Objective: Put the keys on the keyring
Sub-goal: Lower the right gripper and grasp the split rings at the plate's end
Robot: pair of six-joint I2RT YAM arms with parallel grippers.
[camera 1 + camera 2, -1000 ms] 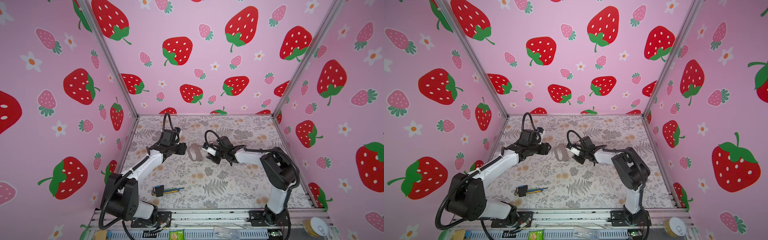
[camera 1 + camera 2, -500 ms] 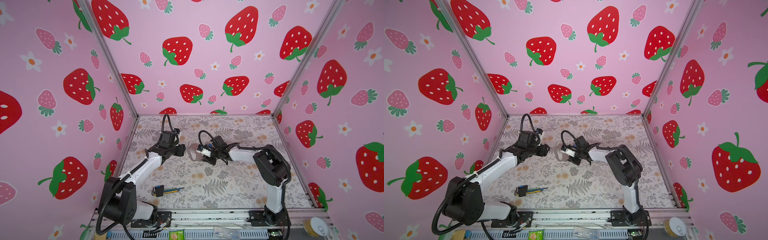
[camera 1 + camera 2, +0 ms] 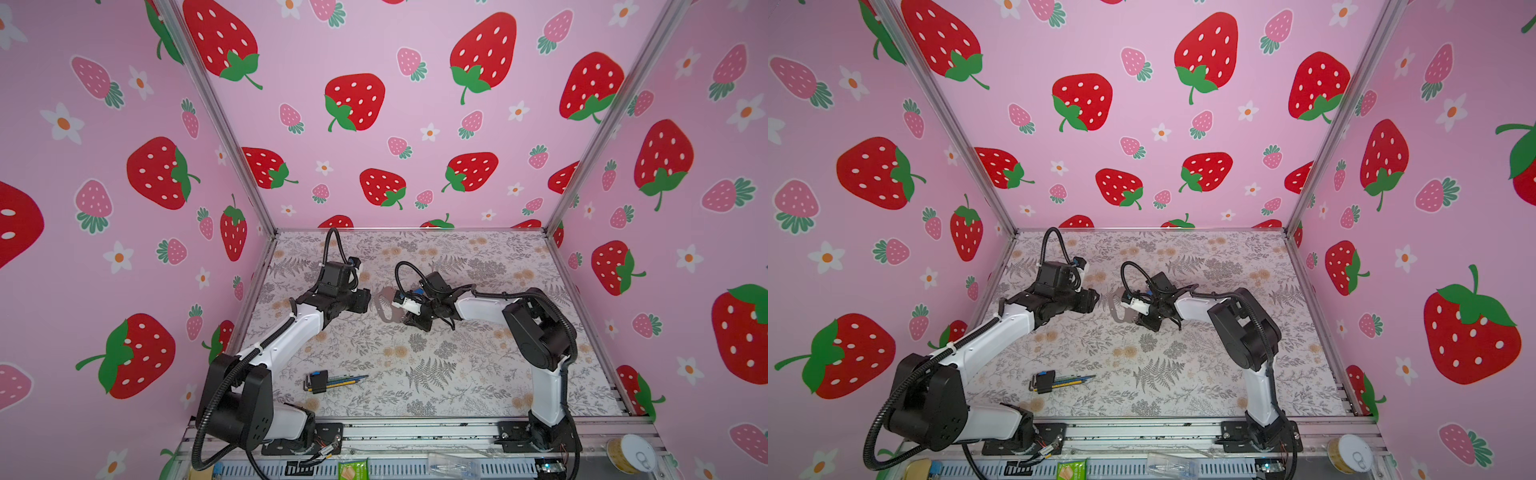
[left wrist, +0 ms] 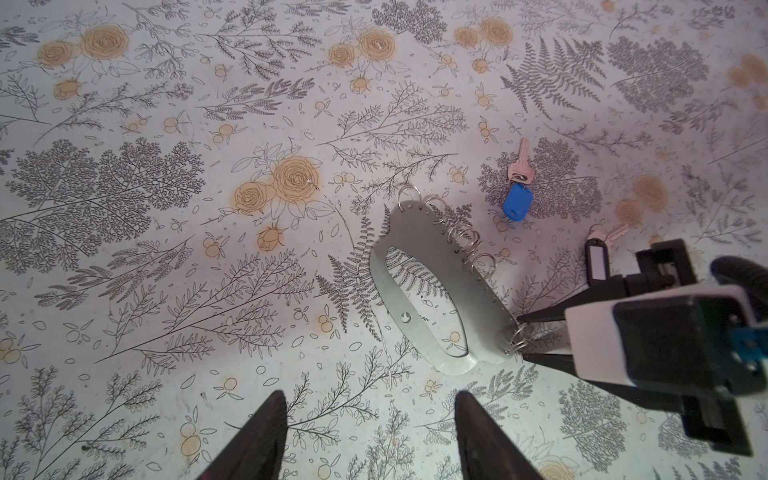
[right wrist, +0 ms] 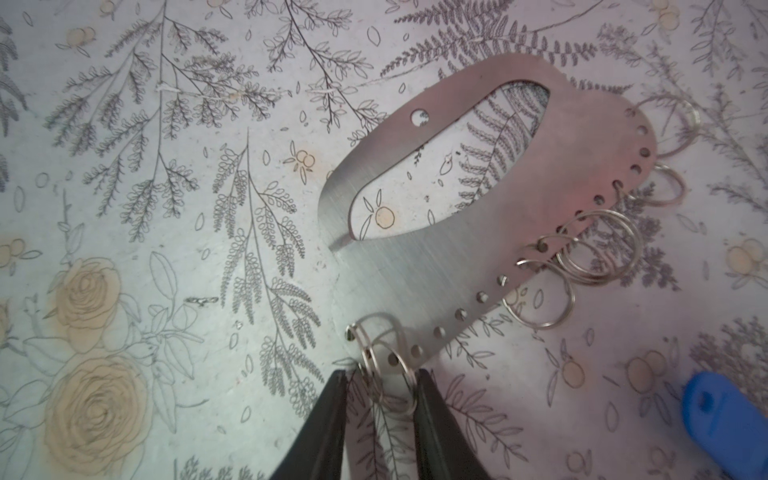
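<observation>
Pink strawberry walls (image 3: 374, 124), floral tabletop (image 3: 457, 374)

From the left wrist, looks down slantwise from fairly near on the keyring (image 4: 419, 226). From the right wrist, looks down even closer on its ringed edge. In both top views, looks down from high and far off, keyring small near the centre; shared by all four.
</observation>
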